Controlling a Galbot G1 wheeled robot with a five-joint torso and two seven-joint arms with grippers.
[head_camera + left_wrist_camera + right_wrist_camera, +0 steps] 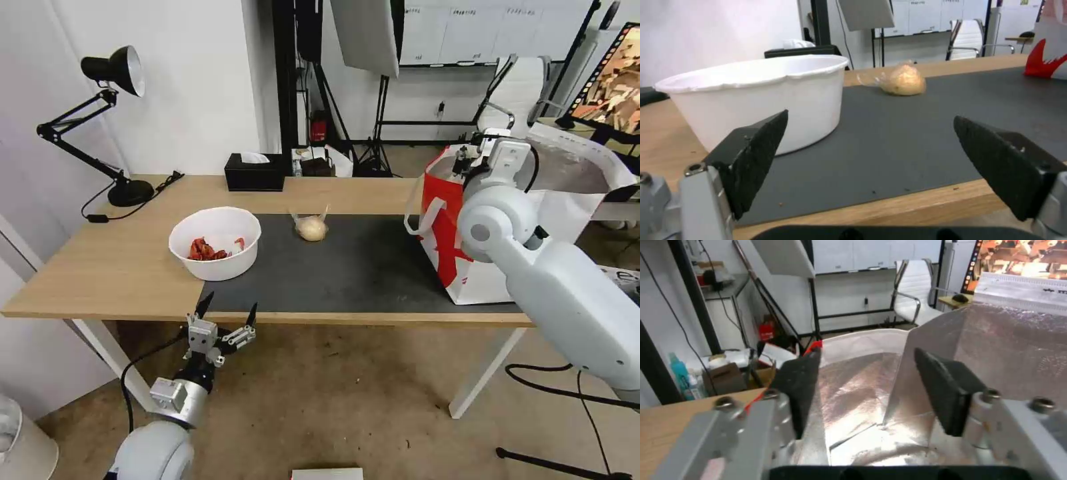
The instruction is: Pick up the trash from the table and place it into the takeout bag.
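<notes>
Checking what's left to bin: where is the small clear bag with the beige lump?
In the head view the small clear bag lies on the dark mat's far edge, between the white bowl and the takeout bag.

The long light-wood table (120,267) carried a large dark grey rectangular mat (360,267) on its right part. The white round bowl of red shells (215,243) stood at the mat's left edge — partly on the wood. To its right, apart from it, lay the small clear bag with a beige lump (311,227). The boxy white-and-red takeout bag (460,267) stood at the table's right end. Behind the bowl, at the far edge, sat the black tissue box (254,173) — and the black desk lamp (113,120) at the far left.
</notes>
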